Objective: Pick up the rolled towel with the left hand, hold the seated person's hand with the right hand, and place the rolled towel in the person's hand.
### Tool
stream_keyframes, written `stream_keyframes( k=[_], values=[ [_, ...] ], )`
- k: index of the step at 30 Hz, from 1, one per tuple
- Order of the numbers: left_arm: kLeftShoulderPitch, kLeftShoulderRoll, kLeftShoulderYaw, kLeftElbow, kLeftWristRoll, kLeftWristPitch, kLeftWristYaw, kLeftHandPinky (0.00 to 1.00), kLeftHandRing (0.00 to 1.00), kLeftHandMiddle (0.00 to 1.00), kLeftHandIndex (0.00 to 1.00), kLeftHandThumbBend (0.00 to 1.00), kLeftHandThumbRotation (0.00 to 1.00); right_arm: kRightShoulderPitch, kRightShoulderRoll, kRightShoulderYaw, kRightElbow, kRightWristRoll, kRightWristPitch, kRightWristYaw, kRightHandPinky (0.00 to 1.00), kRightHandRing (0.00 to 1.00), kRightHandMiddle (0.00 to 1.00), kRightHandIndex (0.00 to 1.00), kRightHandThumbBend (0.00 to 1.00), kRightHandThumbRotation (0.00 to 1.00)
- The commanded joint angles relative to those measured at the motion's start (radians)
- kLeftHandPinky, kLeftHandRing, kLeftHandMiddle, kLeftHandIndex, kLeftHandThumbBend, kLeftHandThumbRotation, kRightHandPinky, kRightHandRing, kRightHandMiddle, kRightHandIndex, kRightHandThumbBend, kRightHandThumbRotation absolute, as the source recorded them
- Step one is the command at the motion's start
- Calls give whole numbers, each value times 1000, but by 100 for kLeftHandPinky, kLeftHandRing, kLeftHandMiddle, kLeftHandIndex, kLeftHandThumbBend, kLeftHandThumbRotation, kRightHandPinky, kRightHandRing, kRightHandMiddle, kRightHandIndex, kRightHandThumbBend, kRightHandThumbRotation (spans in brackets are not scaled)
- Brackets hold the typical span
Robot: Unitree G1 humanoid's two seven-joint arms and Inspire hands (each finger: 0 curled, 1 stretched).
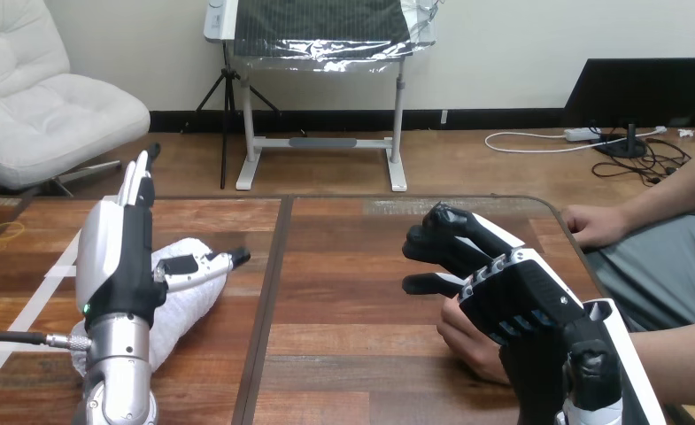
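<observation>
Left hand (118, 266) over rolled towel (193, 305), fingers straight, thumb across towel. Right hand (512, 297) above person's nearer hand (467, 347) on table (352, 266).

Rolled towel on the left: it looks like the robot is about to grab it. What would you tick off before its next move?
1. Rolled towel lies on the table in easy reach: ok.
2. Left hand at the towel, fingers straight: ok.
3. Towel gripped: not ok, not yet.
4. Right hand over the person's nearer hand: ok.
5. Right hand truly holding it: no.
6. Person's farther hand at the table's edge, away from the towel: ok.
</observation>
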Motion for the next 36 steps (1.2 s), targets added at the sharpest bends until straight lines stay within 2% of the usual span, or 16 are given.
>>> stream_keyframes(
  k=[1,7,13,22,29,36],
  values=[
    [-79,27,-27,-3,24,27,19,100,99,100,98,90,19,-24,9,2,-24,11,-24,-4,72,81,81,82,67,100],
    [-80,30,-46,-7,47,76,23,100,100,100,99,91,24,-20,7,2,-32,11,-17,-6,72,81,81,82,66,100],
    [-84,28,-73,-11,92,162,39,100,100,100,99,95,30,-21,9,-2,-29,1,-25,-8,72,81,81,83,66,100],
    [-94,26,-108,-3,142,259,73,100,100,100,97,100,32,-22,8,0,-28,2,-26,-7,72,81,81,83,66,100],
    [-105,29,-133,13,161,319,81,100,100,100,97,100,34,-25,6,1,-27,8,-27,-4,72,81,81,83,66,100],
    [-117,24,-142,26,157,366,72,100,100,100,98,100,33,-26,6,-1,-26,6,-32,-3,72,81,81,83,65,100]
  ],
)
